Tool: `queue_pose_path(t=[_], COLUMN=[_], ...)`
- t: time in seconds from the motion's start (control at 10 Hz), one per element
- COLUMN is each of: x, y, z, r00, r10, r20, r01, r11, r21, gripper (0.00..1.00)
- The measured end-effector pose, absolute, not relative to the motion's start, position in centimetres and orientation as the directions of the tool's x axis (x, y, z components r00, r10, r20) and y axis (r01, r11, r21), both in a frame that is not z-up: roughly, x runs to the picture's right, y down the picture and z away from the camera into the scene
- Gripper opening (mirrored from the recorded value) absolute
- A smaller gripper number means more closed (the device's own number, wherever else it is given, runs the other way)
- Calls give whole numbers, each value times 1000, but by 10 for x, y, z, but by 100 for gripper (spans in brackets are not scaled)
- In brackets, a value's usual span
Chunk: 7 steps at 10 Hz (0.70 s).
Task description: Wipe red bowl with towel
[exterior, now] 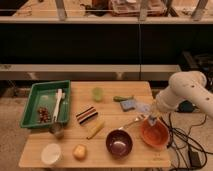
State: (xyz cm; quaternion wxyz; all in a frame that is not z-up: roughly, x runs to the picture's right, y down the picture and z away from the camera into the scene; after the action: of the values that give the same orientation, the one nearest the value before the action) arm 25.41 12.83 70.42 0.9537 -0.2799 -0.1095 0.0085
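Note:
The red bowl (pixel 154 133) sits at the table's right front. The towel (pixel 144 107), pale blue-white, hangs from my gripper (pixel 151 117) just above the bowl's far left rim. My white arm (pixel 185 92) reaches in from the right. The gripper is at the bowl's upper left edge, holding the towel.
A dark purple bowl (pixel 119 142) is left of the red bowl, with a fork (pixel 131 122) between them. A blue sponge (pixel 127 104), green cup (pixel 97 93), striped object (pixel 87 114), banana (pixel 95 129), green tray (pixel 46 103), white cup (pixel 51 154) and cables (pixel 186 141) on the right.

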Motion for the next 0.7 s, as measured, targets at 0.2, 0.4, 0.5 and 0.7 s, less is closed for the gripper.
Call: queue_pose_path(t=[0.2, 0.4, 0.5, 0.7], x=[256, 259, 262, 268], y=[151, 166, 177, 195], z=[698, 700, 708, 723], r00=[979, 980, 980, 979], r10=[84, 98, 110, 129], r20=[185, 171, 165, 157], r01=[30, 12, -2, -22], r11=[841, 838, 837, 834], r21=[-540, -545, -547, -552], gripper=[0, 0, 0, 0])
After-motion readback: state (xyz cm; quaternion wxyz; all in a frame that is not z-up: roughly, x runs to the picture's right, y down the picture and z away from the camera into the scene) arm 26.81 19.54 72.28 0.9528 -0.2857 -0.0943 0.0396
